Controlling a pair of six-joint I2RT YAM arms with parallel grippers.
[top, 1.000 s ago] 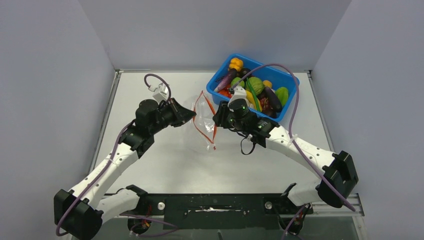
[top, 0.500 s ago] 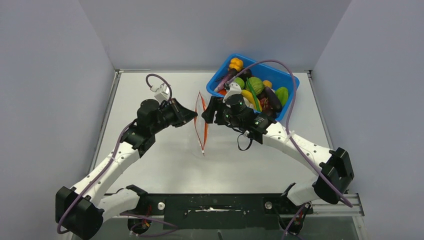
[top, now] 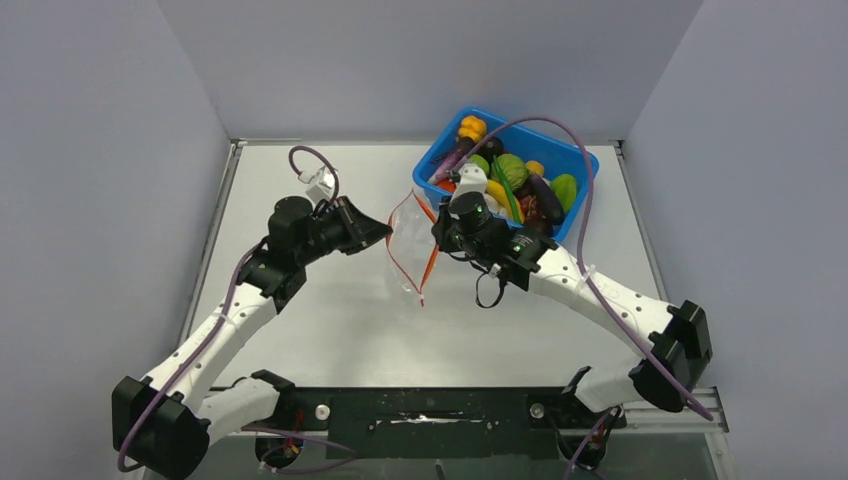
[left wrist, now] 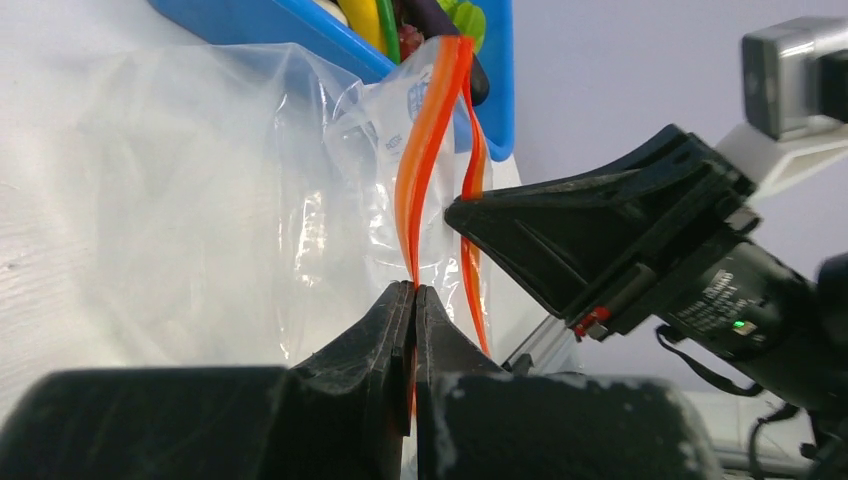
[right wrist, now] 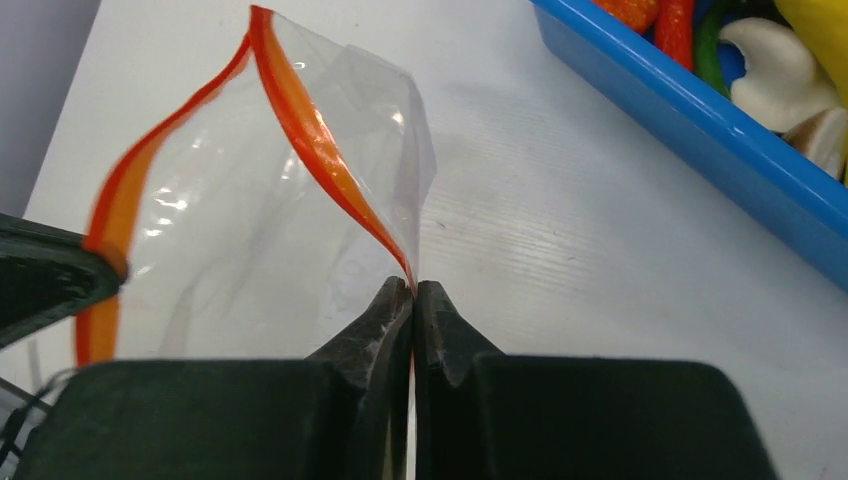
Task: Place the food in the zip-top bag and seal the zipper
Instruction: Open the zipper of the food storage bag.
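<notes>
I'm at the opening step. The clear, crinkly zip-top bag (right wrist: 250, 230) hangs just beside the blue plastic bin (top: 530, 131), on its near-left side over the counter (top: 330, 320). The left gripper (left wrist: 413, 290) is clenched on one lip of the red-orange zipper strip (right wrist: 310, 130), and the right gripper (right wrist: 412, 285) is clenched on the other. The colourful toy fruits and vegetables (top: 510, 170) sit in the bin (none bagged, as far as I can see). Next, I reckon, one gripper must let go and fetch food without the mouth collapsing. Half a second earlier the right gripper gaped and the mouth looked nearly flat; now it bellies open.
</notes>
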